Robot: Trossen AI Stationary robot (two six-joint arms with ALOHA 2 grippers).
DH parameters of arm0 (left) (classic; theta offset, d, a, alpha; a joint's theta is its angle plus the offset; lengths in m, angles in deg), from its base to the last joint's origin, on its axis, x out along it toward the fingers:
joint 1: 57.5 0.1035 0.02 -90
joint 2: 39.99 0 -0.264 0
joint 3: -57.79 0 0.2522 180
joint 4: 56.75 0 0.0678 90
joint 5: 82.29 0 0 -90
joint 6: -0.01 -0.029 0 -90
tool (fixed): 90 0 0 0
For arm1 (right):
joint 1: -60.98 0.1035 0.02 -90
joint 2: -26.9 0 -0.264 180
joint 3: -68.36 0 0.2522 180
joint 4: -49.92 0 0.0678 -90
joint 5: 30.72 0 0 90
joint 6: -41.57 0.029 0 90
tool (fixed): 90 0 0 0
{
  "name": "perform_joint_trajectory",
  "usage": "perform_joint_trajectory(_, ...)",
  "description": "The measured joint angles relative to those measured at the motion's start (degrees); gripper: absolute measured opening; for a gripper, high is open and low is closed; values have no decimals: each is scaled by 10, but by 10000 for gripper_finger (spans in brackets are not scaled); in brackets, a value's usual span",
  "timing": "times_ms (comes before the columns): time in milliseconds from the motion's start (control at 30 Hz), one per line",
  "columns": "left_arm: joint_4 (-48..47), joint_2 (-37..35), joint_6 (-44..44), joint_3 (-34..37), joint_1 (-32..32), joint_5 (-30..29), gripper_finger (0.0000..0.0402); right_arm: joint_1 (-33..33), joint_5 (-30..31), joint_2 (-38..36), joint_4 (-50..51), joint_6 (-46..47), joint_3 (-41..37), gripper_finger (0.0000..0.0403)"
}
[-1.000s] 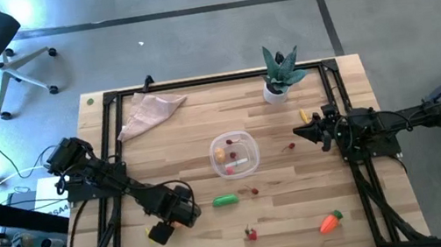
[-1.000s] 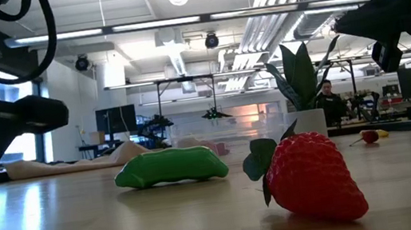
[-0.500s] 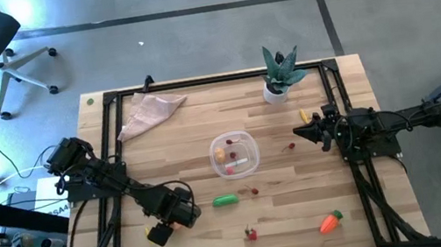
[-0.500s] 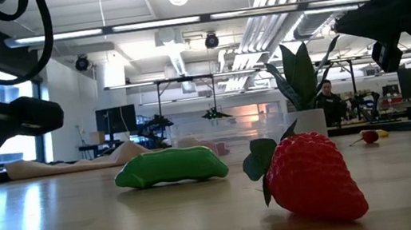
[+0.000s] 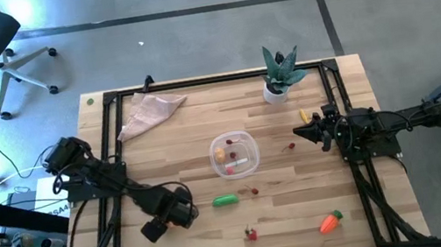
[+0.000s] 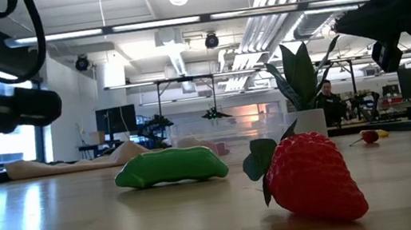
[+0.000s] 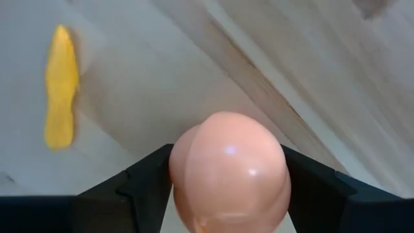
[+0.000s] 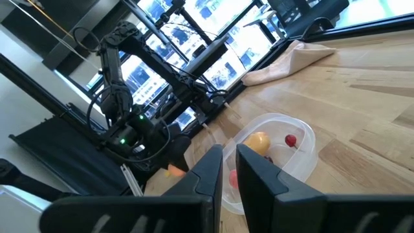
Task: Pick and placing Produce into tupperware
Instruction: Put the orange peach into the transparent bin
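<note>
Left wrist view: the left gripper (image 7: 226, 194) squeezes a smooth, peach-colored toy piece (image 7: 228, 171), away from the tupperware (image 5: 234, 154). It looks light, hard, slippery; hold its middle. The right gripper (image 5: 298, 133), beside the tupperware, is closed.

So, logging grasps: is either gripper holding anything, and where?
The left gripper clamps a peach-coloured piece by its two sides. The right gripper holds nothing.

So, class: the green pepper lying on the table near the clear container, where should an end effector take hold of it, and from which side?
The green pepper lies flat on its long side, clear of the tupperware. Probably best: come straight down from above and close across its narrow middle, fingers either side of the long axis.
</note>
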Motion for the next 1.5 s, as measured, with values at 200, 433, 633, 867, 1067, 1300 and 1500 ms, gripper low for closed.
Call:
perform_joint_trajectory(200,-17,-6,-96,0,-11,-28,246,0,0,0,0,0,0,36)
perform_joint_trajectory(433,-31,-6,-185,0,-10,-39,234,0,0,0,0,0,0,36)
perform_joint_trajectory(633,-36,-6,-194,-1,-10,-41,241,0,0,0,0,0,0,36)
perform_joint_trajectory(867,-27,-6,-99,-1,-10,-37,261,0,0,0,0,0,0,36)
perform_joint_trajectory(1067,-6,-6,1,-1,-10,-37,276,0,0,0,0,0,0,36)
perform_joint_trajectory(1300,6,-7,129,-1,-31,-53,318,0,0,0,0,0,0,36)
perform_joint_trajectory(1500,4,-7,133,-1,-31,-54,351,0,0,0,0,0,0,36)
